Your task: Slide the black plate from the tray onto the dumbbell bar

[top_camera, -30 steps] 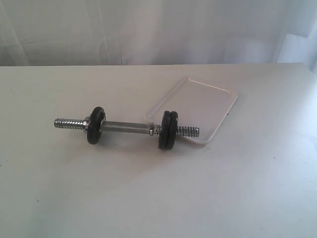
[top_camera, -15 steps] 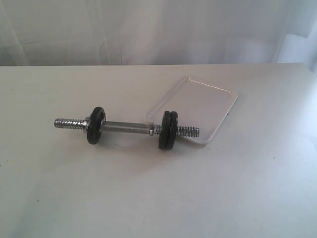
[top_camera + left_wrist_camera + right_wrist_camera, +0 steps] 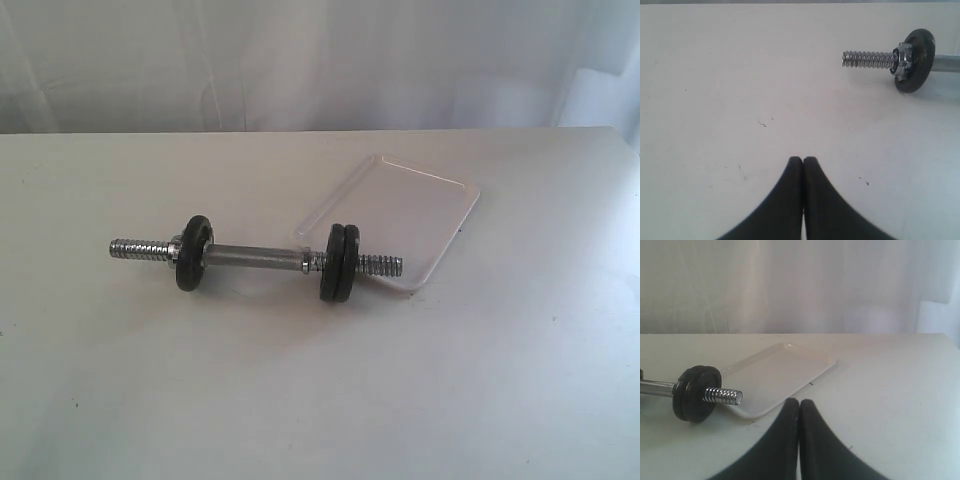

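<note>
The dumbbell bar [image 3: 260, 260] lies on the table, chrome with threaded ends. A single black disc [image 3: 192, 252] sits on its left side. Two black plates [image 3: 338, 263] stand pressed together on its right side, in front of the white tray [image 3: 410, 215], which has nothing on it. In the left wrist view my left gripper [image 3: 803, 160] is shut and empty over bare table, well apart from the bar's left threaded end [image 3: 867, 59]. My right gripper [image 3: 799, 402] is also shut and empty, held high above the table, well back from the tray [image 3: 780, 375] and the right threaded end [image 3: 722, 396]. Neither gripper appears in the exterior view.
The off-white table [image 3: 320, 400] stretches wide around the dumbbell. A pale curtain [image 3: 320, 60] hangs behind the table's far edge. The table's right edge [image 3: 950, 340] shows in the right wrist view.
</note>
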Controlling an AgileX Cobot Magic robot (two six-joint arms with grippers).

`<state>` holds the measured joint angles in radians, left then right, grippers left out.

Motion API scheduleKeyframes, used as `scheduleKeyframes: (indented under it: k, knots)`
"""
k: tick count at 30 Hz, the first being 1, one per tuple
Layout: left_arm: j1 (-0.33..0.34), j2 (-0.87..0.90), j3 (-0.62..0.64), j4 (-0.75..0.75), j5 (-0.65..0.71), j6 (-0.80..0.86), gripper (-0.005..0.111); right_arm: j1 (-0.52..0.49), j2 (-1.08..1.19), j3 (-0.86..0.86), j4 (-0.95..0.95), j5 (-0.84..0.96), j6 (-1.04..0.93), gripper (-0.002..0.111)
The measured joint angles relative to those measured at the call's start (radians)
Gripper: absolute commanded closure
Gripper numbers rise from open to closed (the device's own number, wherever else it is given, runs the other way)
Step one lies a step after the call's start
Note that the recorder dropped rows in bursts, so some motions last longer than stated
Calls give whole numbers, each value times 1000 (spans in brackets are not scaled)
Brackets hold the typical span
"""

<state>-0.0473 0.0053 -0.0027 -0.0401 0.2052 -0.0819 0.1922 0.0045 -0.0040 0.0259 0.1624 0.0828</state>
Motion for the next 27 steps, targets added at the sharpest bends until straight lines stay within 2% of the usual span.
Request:
scheduleKeyframes:
  k: [27]
  knots:
    - [0,0,0,4,23,0,107,-12,0,0,0,0,-7,108]
